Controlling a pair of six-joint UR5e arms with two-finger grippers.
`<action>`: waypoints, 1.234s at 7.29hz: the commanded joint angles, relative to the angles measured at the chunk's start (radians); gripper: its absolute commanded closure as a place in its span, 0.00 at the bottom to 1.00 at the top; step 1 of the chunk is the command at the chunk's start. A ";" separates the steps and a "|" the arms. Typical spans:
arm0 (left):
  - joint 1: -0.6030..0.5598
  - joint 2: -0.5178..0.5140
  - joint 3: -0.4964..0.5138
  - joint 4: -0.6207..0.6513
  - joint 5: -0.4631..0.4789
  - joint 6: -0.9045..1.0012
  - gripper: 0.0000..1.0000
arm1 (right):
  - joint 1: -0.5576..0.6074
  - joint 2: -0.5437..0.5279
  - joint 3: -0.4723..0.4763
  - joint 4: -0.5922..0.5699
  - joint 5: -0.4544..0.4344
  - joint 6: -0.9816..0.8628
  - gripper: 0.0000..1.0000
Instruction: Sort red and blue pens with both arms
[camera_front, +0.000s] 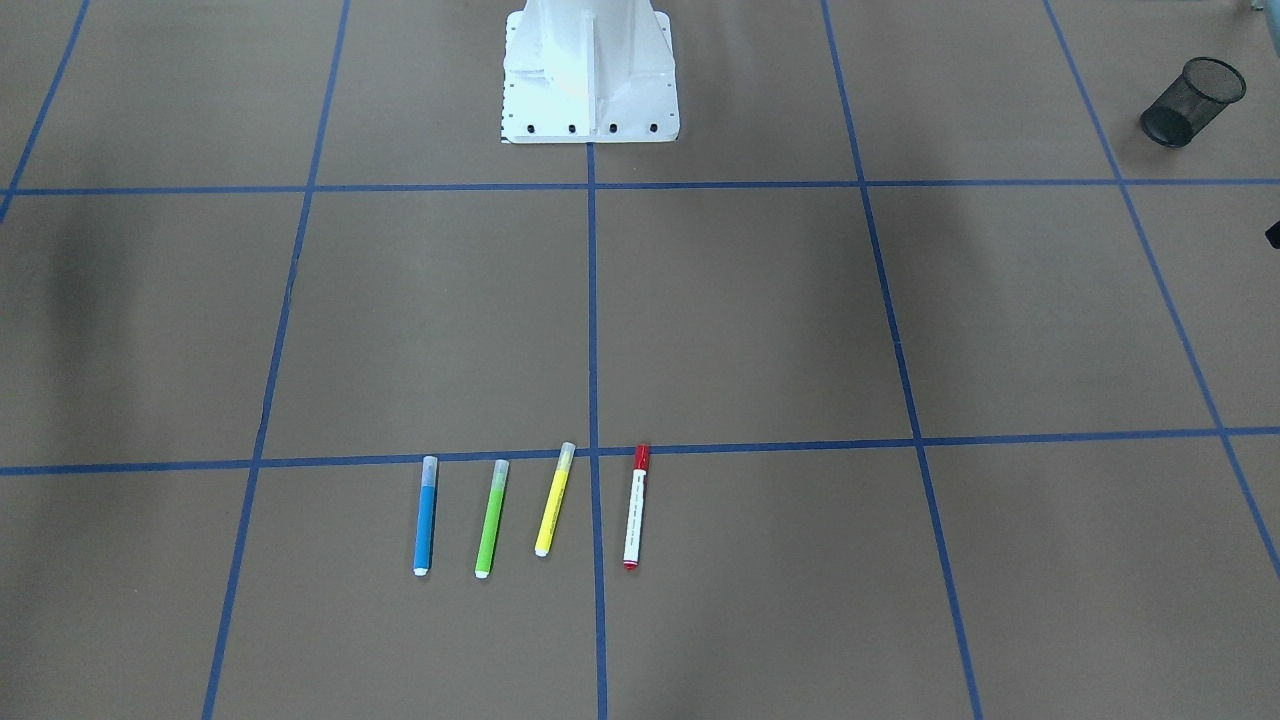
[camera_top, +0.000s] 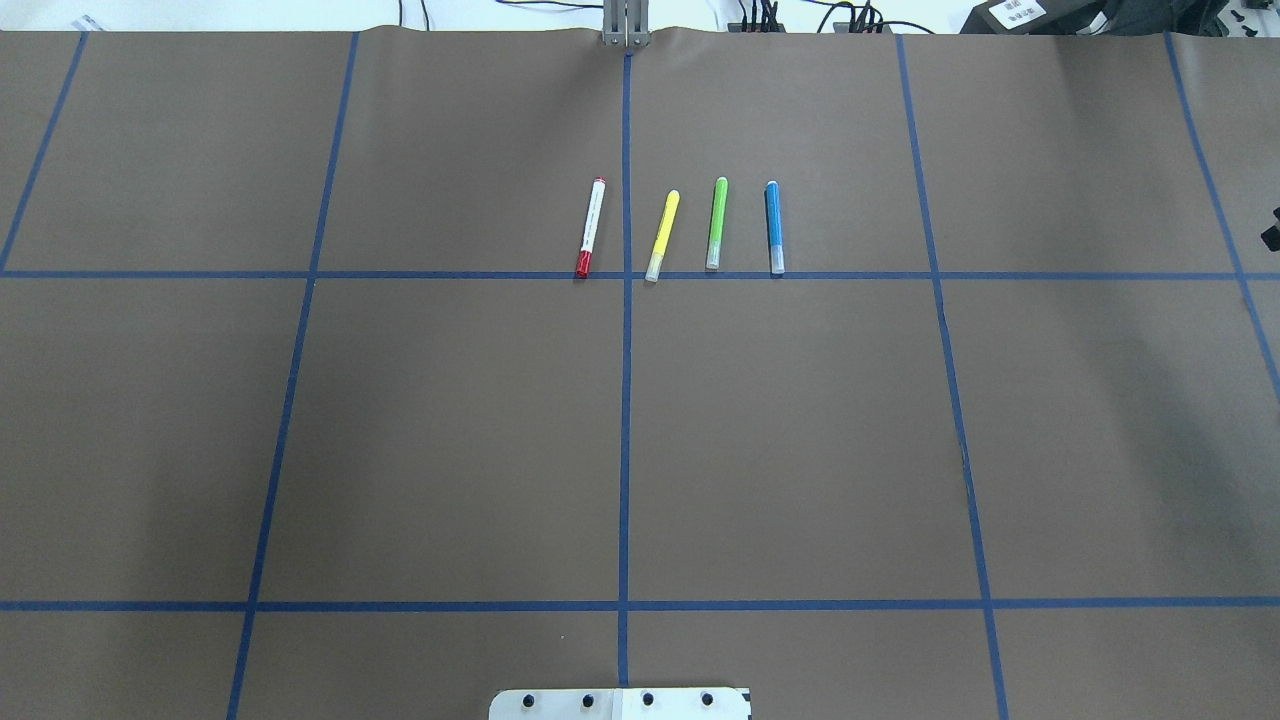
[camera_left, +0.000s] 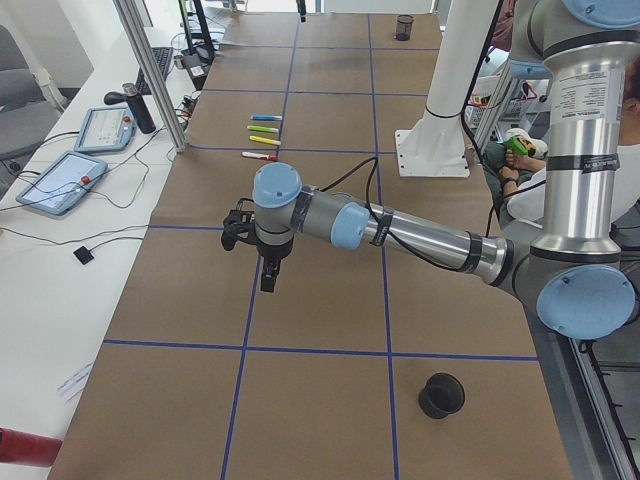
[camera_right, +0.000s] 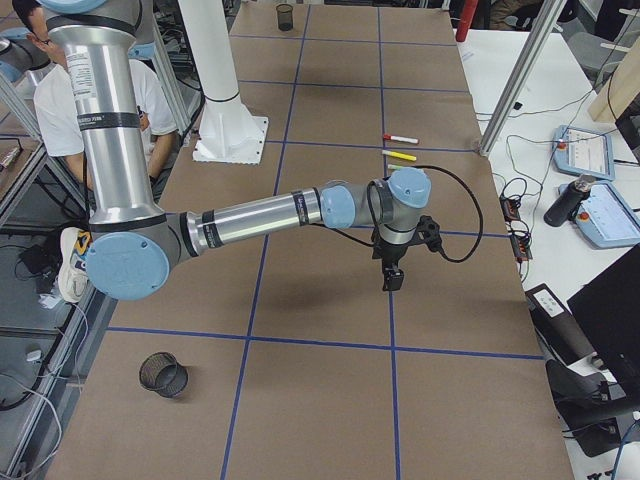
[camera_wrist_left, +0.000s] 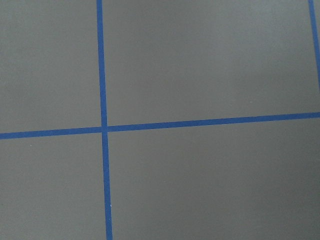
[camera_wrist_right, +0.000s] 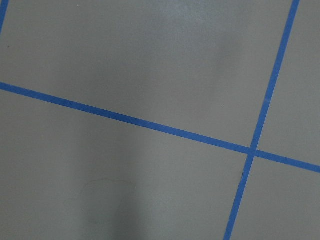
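The red pen (camera_top: 591, 228) and blue pen (camera_top: 774, 227) lie at 12 o'clock on our table (camera_top: 450, 450), flanking the yellow marker (camera_top: 663, 235) and green marker (camera_top: 717, 223), probably so each side takes 1. We cannot tell whether the left tool (camera_left: 268, 278) or right tool (camera_right: 392, 279) is apart.

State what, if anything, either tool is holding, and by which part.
Nothing is held. The red pen, blue pen, green marker and yellow marker lie on the table; the left tool and right tool hang over bare parts of it.
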 joint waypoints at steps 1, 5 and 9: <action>0.004 -0.011 0.001 0.010 0.001 -0.077 0.00 | 0.001 0.000 0.003 0.002 0.012 0.007 0.00; 0.007 0.013 -0.007 -0.001 -0.074 -0.080 0.00 | 0.001 -0.008 0.019 0.003 0.045 0.001 0.00; 0.008 0.016 -0.005 -0.004 -0.080 -0.093 0.00 | 0.000 -0.008 0.011 0.071 0.049 0.005 0.00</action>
